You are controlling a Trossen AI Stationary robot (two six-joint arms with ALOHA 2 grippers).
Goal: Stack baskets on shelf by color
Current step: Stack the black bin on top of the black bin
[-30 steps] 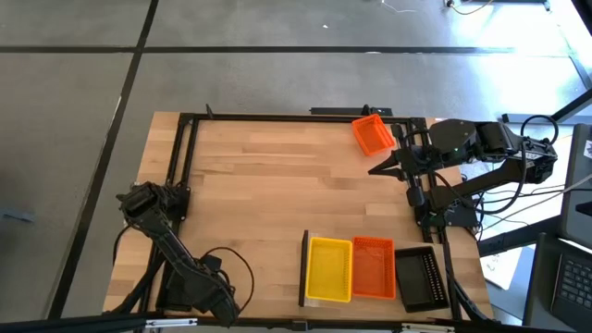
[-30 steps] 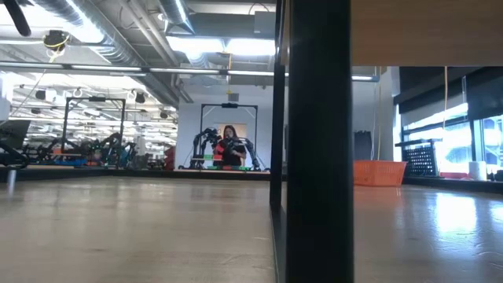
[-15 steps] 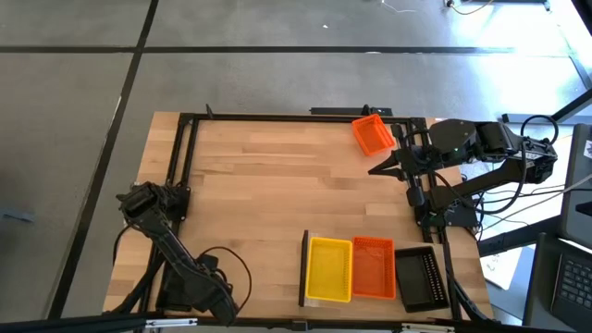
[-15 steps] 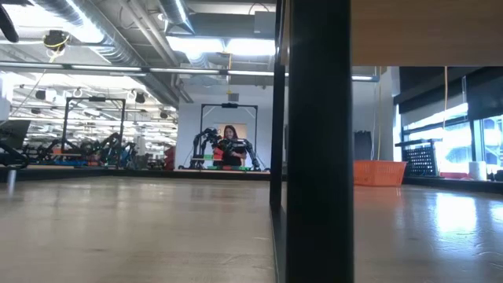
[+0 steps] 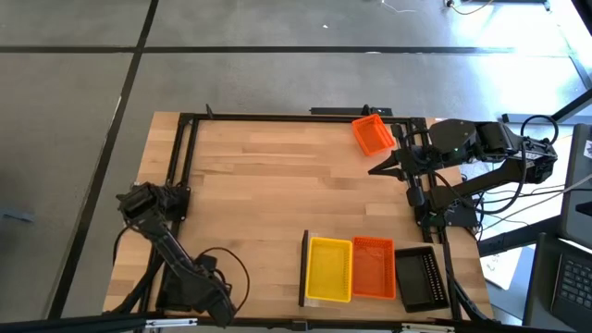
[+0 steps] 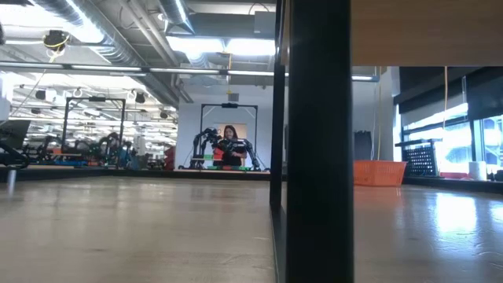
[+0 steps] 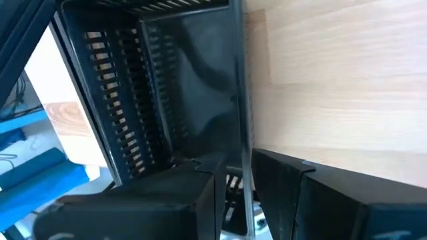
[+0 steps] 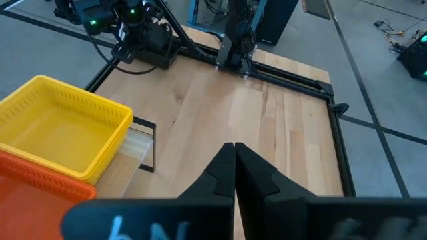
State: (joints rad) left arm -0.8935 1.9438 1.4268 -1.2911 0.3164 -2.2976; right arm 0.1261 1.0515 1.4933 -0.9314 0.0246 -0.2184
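The surface (image 5: 259,194) is a pale wooden top edged by a black frame (image 5: 180,157).

Shelf: the shelf (image 5: 302,267) sits at the near edge of the surface, right of centre. Its dark upright end piece stands at the left end, and the pale board shows beside it in the right wrist view.

Baskets on the shelf, left to right in the high view:
- yellow basket (image 5: 329,269), just beside the end piece;
- orange basket (image 5: 374,268), touching the yellow one;
- black basket (image 5: 423,278), just beside the orange one, at the surface's right edge.

How many baskets each one holds cannot be told.

Loose basket: a second orange basket (image 5: 372,135) lies tilted at the far edge of the surface, right of centre, well apart from the shelf.

Right tool (image 5: 377,169): it hangs over the surface at the right side, just nearer than the loose orange basket and apart from it. Its fingers (image 8: 230,170) are pressed together and hold nothing.

Left tool (image 7: 233,180): the left arm (image 5: 153,208) is folded at the left side of the surface. Its wrist view shows dark fingers close together with a thin upright bar between them. Whether they pinch it cannot be told.

Low view: a dark post (image 6: 314,141) fills the middle. A person (image 6: 229,145) stands far back in the room.
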